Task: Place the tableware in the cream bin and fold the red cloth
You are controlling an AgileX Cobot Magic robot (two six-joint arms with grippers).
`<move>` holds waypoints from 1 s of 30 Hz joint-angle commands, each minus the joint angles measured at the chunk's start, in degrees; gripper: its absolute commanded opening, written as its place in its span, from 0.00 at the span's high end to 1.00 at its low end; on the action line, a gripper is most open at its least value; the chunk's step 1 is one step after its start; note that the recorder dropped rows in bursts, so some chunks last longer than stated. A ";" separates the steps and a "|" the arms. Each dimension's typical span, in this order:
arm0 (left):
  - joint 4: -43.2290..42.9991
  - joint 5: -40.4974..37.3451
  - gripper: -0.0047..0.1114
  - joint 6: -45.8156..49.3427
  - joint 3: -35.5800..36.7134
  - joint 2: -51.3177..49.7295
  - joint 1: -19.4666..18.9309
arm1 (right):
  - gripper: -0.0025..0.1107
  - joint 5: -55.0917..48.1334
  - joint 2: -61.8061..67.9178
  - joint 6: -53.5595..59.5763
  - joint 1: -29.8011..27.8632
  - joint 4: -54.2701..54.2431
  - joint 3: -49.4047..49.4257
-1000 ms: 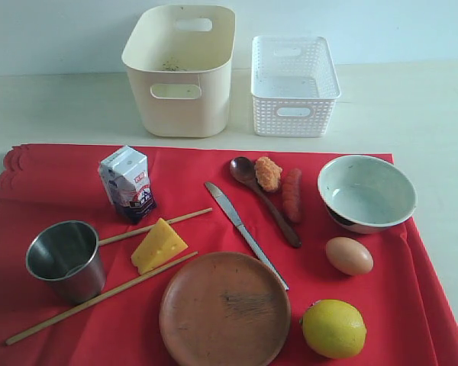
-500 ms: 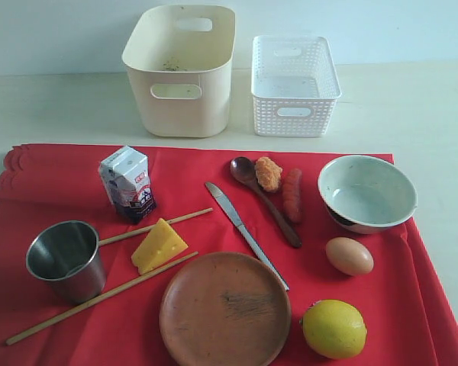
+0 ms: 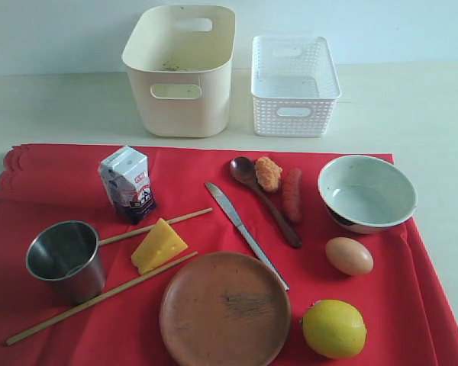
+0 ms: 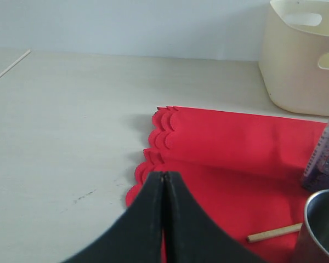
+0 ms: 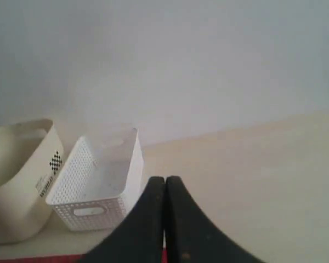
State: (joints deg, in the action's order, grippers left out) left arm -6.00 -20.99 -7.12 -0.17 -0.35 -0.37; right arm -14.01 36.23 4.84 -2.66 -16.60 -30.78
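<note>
Left claw [image 4: 163,175]: black tips pressed together with nothing between them, hanging over the scalloped edge of the red cloth [image 4: 236,142].
Right claw [image 5: 165,178]: tips also pressed together and empty, raised above the tabletop [image 3: 427,114] and facing the white lattice basket [image 5: 98,181].
Red cloth: spread flat over the near part of the tabletop, with all the small items lying on it.
Cream bin [image 3: 183,114]: stands off the cloth at the far side, just beside the lattice basket, both upright.
Steel cup [image 3: 65,259]: upright near the cloth's left side.
Chopsticks [image 3: 99,300]: two, lying slanted either side of a cheese wedge [image 3: 159,245]; one end is hidden behind the cup.
Milk carton [image 3: 127,183]: upright, behind the cheese.
Brown plate [image 3: 224,309]: at the near edge, bare.
Knife [image 3: 244,232]: lies diagonally, its handle end at the plate's rim.
Wooden spoon [image 3: 267,202]: beside the knife, with a fried nugget [image 3: 269,173] and a sausage [image 3: 291,194] touching it.
Bowl [image 3: 366,194]: upright at the right, nothing in it.
Egg [image 3: 349,255]: just in front of the bowl.
Lemon [image 3: 333,328]: near the plate's right side.
</note>
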 commanded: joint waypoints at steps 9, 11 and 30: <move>0.07 0.39 0.96 0.01 0.17 0.35 0.40 | 0.98 -24.33 29.37 39.34 0.59 -37.10 -13.30; 0.07 0.39 0.96 0.01 0.17 0.35 0.40 | 0.98 -24.93 33.29 46.78 3.32 -41.20 -13.66; 0.07 0.39 0.96 0.01 0.17 0.35 0.40 | 0.56 -13.13 65.86 51.33 24.66 -34.71 -27.50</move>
State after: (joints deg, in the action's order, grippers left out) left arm -6.00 -20.99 -7.12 -0.17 -0.35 -0.37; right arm -26.20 98.14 55.50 21.74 -55.03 -55.27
